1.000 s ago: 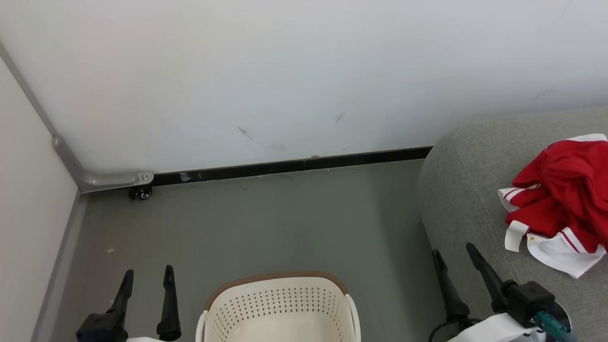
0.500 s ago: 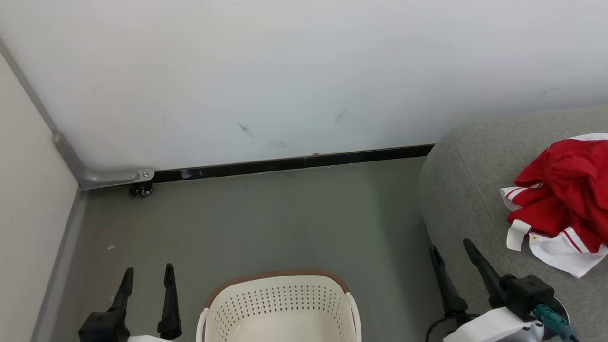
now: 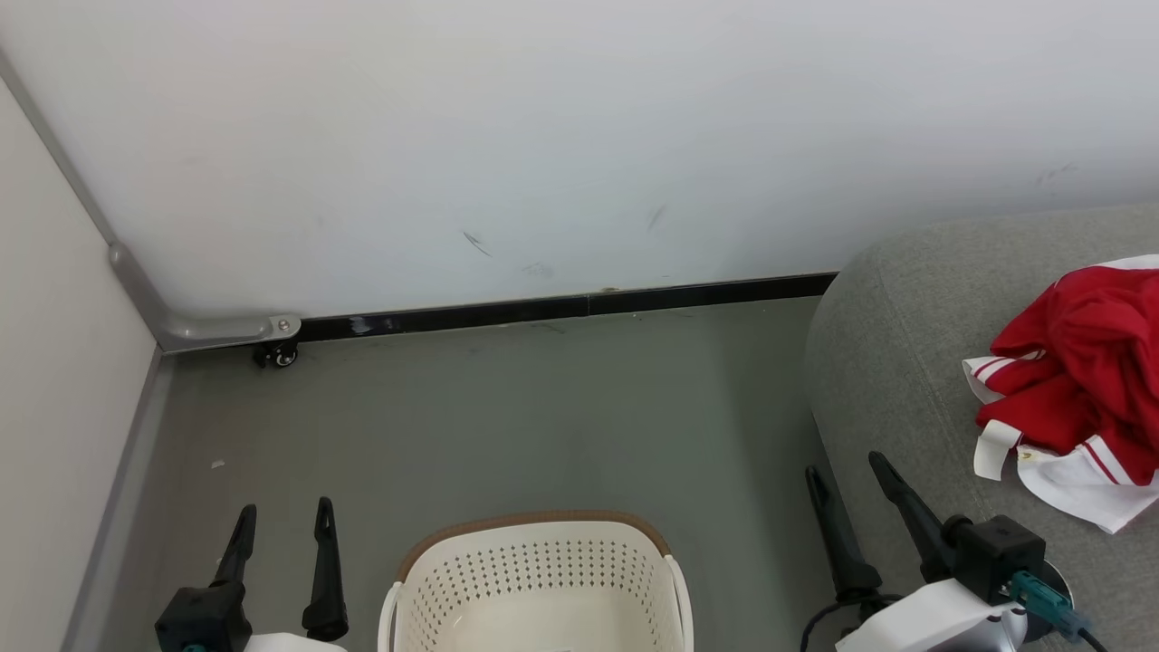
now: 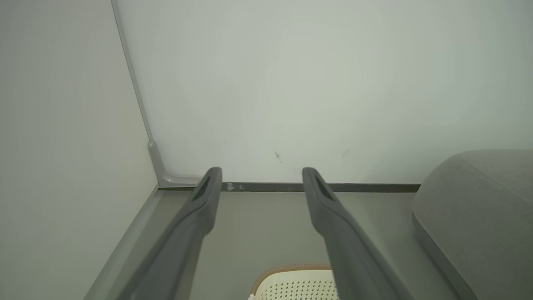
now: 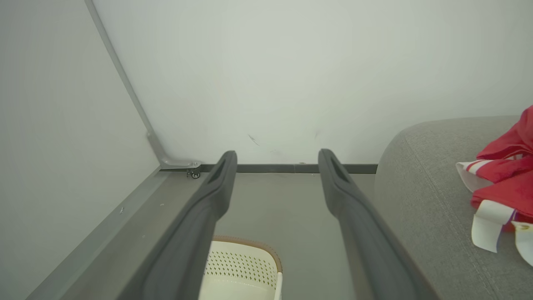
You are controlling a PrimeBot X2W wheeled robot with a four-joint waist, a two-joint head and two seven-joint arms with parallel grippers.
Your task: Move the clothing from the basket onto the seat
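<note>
1. Head view: the crumpled red jersey clothing with white trim (image 3: 1077,380) lies on the large grey fabric sofa (image 3: 896,362), well to the right of the cream perforated plastic basket with a brown rim (image 3: 534,580). What you can see of the basket's inside holds no fabric. Your left gripper (image 3: 285,507) hovers just left of the basket and your right gripper (image 3: 844,465) to its right. Both are spread wide and carry nothing.
2. Left wrist view: the fingers stand apart over the floor beyond the basket's rim.
3. Right wrist view: the fingers are likewise parted and empty, over the floor to the basket's right. The red heap sits far right of it.
4. Handling: the fabric looks light, thin and limp, so expect it to drape and snag. Pinch a raised fold or the thicker white hem, not a flat layer.
</note>
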